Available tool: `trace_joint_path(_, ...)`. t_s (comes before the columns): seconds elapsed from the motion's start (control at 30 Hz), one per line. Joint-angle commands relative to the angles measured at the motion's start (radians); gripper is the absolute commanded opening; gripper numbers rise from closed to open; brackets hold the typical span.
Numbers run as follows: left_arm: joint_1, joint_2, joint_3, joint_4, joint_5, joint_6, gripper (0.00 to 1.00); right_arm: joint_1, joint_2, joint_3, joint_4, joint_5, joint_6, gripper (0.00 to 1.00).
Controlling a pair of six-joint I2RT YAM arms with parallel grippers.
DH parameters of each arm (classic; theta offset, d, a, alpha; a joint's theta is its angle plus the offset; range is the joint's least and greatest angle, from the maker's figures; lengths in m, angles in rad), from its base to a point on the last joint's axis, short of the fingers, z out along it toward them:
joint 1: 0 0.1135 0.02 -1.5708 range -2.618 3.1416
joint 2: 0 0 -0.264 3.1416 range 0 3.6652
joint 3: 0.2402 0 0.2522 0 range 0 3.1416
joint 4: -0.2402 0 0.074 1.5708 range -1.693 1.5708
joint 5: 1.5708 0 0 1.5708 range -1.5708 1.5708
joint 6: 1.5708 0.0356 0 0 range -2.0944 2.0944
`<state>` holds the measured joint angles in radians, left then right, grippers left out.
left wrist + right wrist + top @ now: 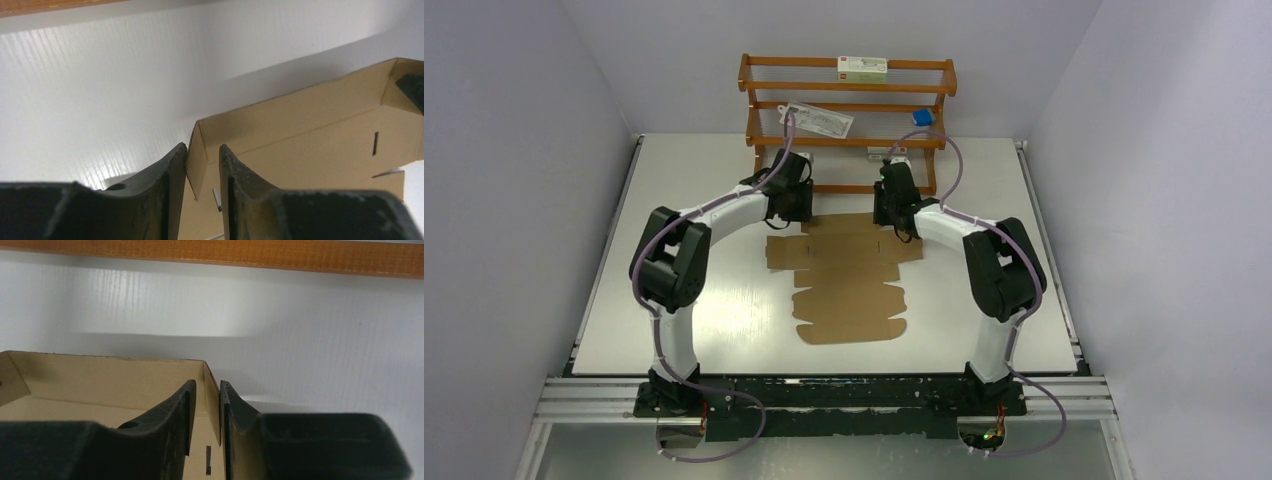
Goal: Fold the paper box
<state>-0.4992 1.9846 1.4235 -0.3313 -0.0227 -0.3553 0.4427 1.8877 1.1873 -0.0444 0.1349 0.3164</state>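
Two arms work the far end of the paper box (849, 290), a brown die-cut sheet lying on the white table (724, 200). Most of it stretches flat behind both wrists, toward the arm bases. The left gripper (202, 147) straddles the upright left side flap (197, 160), its jaws narrowly parted with a sliver of space beside the card. It appears to hold nothing. The right gripper (207, 385) stands the same way around the right side flap (212, 390), slightly open and seemingly not pinching. Between the two grippers the rear wall (300, 107) stands raised, with a wooden rack (849, 100) just beyond the fingertips. The step in hand looks like forming the first end wall and its corners. The next move likely calls for easing both grippers clear without toppling the flaps, then raising the long side panels behind them.
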Motion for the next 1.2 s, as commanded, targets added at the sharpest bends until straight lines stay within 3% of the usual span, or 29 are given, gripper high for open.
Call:
trace_joint_path(0.0,0.003,-0.116,-0.042,0.01,0.002,-0.006,0.39,-0.007,-0.077,-0.022,-0.008,-0.028,-0.001,0.31)
trace_joint_path(0.2,0.044,-0.27,-0.183,0.041,0.051,-0.045,0.59,-0.081,-0.197,-0.138,0.036,-0.17,0.018,0.43)
trace_joint_path(0.43,0.05,-0.492,-0.442,0.124,0.166,-0.121,0.69,-0.164,-0.334,-0.332,0.103,-0.364,0.028,0.54)
trace_joint_path(0.8,0.089,-0.71,-0.805,0.299,0.291,-0.257,0.75,-0.281,-0.456,-0.584,0.23,-0.572,0.117,0.57)
trace_joint_path(1.17,0.103,-0.609,-0.878,0.465,0.39,-0.311,0.69,-0.293,-0.408,-0.655,0.295,-0.592,0.144,0.57)
